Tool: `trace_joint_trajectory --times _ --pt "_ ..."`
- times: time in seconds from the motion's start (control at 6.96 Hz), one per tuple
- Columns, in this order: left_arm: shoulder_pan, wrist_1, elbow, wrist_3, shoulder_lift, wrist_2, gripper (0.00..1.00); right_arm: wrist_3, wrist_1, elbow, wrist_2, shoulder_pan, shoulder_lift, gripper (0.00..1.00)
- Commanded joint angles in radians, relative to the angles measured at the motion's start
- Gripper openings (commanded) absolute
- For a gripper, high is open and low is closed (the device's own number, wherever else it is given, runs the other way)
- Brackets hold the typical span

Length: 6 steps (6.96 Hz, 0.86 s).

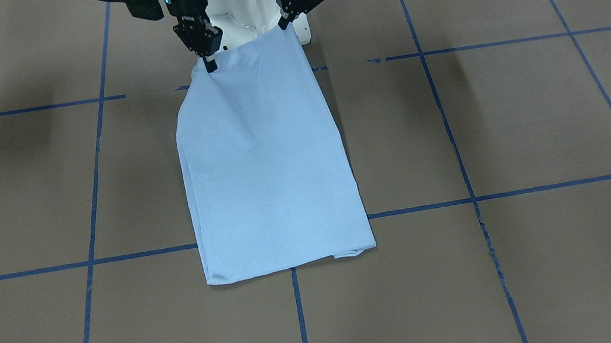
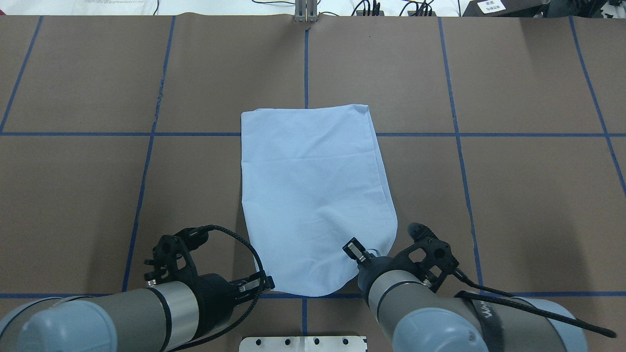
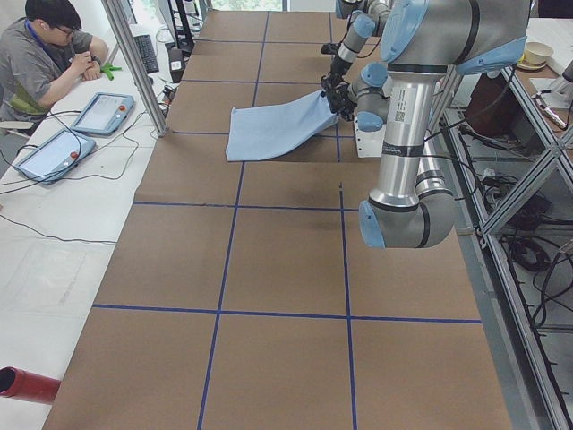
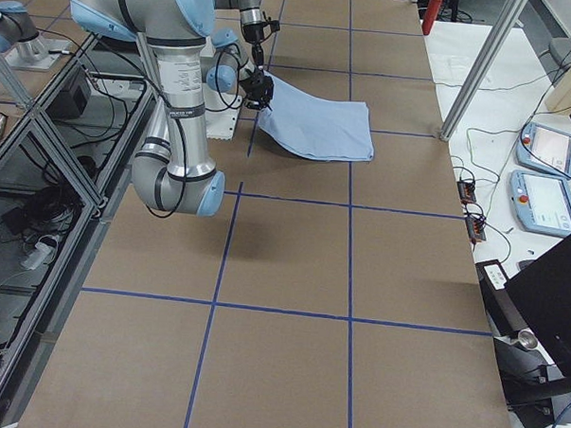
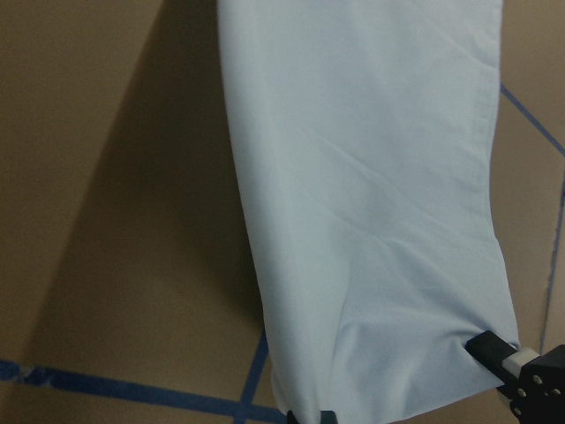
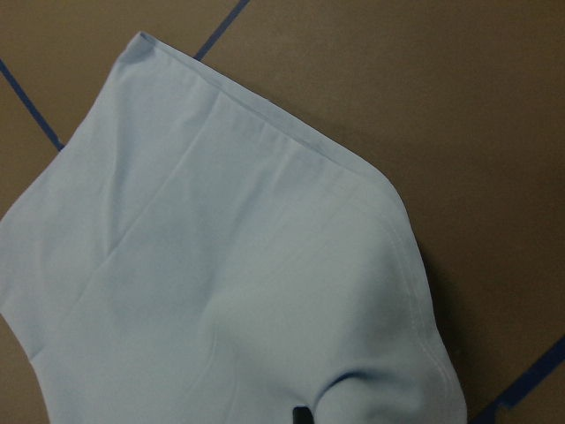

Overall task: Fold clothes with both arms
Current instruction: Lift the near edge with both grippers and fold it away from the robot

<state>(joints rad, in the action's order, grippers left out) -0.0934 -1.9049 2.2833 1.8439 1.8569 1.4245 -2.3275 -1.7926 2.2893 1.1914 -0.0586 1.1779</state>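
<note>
The light blue T-shirt (image 1: 268, 158) (image 2: 313, 186) is folded into a broad rectangle. Its far end lies flat on the brown table, and its near end is lifted off the surface toward the robot's base. My left gripper (image 1: 282, 23) (image 2: 266, 282) is shut on one near corner of the shirt. My right gripper (image 1: 209, 64) (image 2: 353, 248) is shut on the other near corner. Both wrist views are filled with the hanging cloth (image 5: 371, 177) (image 6: 221, 265), with one black fingertip (image 5: 499, 349) at its edge. Collar, print and label are hidden.
The white pedestal base (image 1: 242, 3) stands right behind the lifted edge. Blue tape lines (image 2: 305, 58) grid the brown table. A seated person (image 3: 45, 63) and tablets (image 3: 103, 112) are at a side bench. A red cylinder (image 3: 22, 385) lies near the table's end.
</note>
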Motion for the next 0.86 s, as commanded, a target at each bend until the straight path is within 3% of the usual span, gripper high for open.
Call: trace_joint_trajectory --times 0.0,0.29,0.43,0.72 --pt "-0.005 0.148 0.082 -0.02 0.01 0.03 0.0 0.022 -0.106 0.008 0.002 0.01 -0.047 0.0" --pt "-0.121 0.153 0.024 -0.13 0.053 0.036 0.0 0.124 -0.091 -0.107 0.002 -0.084 -0.102 0.0" --pt "-0.196 0.152 -0.073 -0.193 0.121 0.069 0.0 0.143 -0.021 -0.157 0.001 -0.119 -0.109 0.0" --pt "-0.31 0.135 -0.219 -0.28 0.159 0.099 0.0 0.193 0.068 -0.297 0.0 -0.194 -0.139 0.0"
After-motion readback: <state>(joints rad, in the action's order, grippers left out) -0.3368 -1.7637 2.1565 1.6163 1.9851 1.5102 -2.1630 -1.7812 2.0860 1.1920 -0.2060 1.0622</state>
